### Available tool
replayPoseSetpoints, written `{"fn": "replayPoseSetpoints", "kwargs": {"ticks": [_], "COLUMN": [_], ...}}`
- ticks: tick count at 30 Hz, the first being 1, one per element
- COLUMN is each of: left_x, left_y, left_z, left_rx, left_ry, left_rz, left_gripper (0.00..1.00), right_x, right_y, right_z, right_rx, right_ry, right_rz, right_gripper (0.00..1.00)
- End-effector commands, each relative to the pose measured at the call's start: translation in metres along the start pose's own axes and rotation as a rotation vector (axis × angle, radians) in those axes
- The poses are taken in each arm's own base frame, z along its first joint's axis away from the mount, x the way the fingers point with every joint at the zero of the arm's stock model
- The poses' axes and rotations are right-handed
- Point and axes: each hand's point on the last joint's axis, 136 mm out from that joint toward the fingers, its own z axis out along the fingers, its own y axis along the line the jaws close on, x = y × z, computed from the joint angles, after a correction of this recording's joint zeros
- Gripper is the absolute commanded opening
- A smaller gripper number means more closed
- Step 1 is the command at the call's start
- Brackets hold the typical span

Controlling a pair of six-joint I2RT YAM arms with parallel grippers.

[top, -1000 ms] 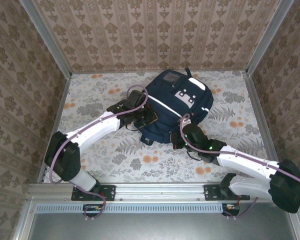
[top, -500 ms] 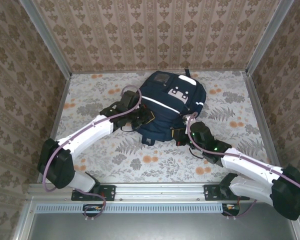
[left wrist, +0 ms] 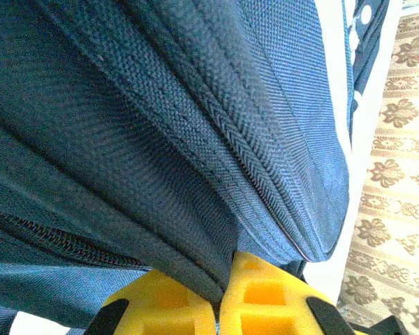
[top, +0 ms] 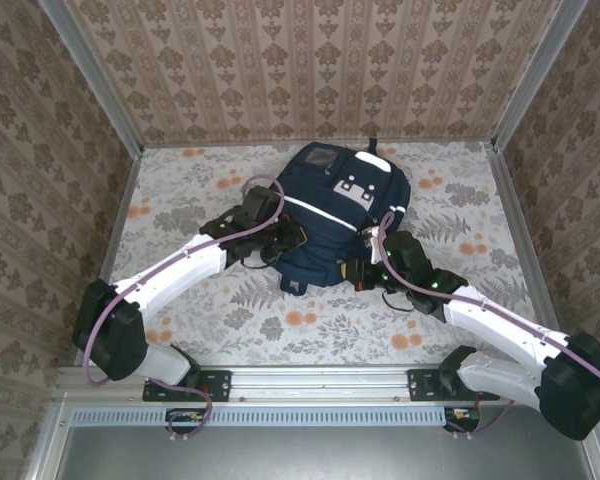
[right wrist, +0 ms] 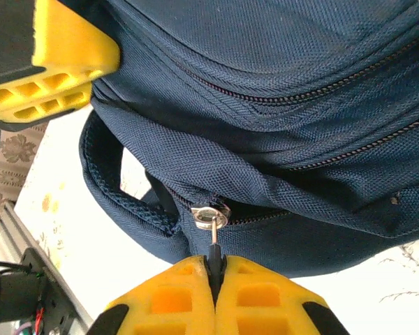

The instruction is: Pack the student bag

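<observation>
Your left gripper (left wrist: pixel 222 276) is pinching a seam fold of the student bag (top: pixel 345 215), which is lying front-up at the far middle of the table (top: pixel 180 180), while your right gripper (right wrist: pixel 214 269) is squeezing the zip pull (right wrist: pixel 211 222) at the bag's near end. You are probably working that zip, so be drawing the pull straight along the teeth while the left is tensioning the cloth against it. The zip's track is in view beside the pull, so you are judging by sight how far the compartment is open.

Matt woven-cloth student bag (top: pixel 345 215) with shiny metal zipper pull (right wrist: pixel 208 217).
</observation>
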Motion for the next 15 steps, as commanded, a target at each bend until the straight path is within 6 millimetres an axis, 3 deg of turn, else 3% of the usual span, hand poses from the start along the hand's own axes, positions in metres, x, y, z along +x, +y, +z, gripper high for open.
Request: {"fn": "replayPoseSetpoints", "kwargs": {"ticks": [1, 7, 12, 15], "left_x": [-0.017, -0.003, 0.0, -0.003], "left_y": [-0.012, -0.031, -0.033, -0.027], "left_z": [-0.005, 0.006, 0.008, 0.003], "left_rx": [-0.003, 0.032, 0.039, 0.028], "left_ry": [-0.1, -0.063, -0.057, -0.073], "left_rz": [0.072, 0.098, 0.095, 0.091], "left_gripper": [0.0, 0.0, 0.0, 0.0], "right_x": [0.01, 0.001, -0.004, -0.001], "right_y": [0.008, 0.029, 0.056, 0.044], "right_z": [0.002, 0.011, 0.02, 0.021], "right_rx": [-0.05, -0.098, -0.155, -0.078], "right_ry": [0.083, 0.055, 0.064, 0.059], "right_rz": [0.097, 0.118, 0.087, 0.077], "right_gripper": [0.0, 0.0, 0.0, 0.0]}}
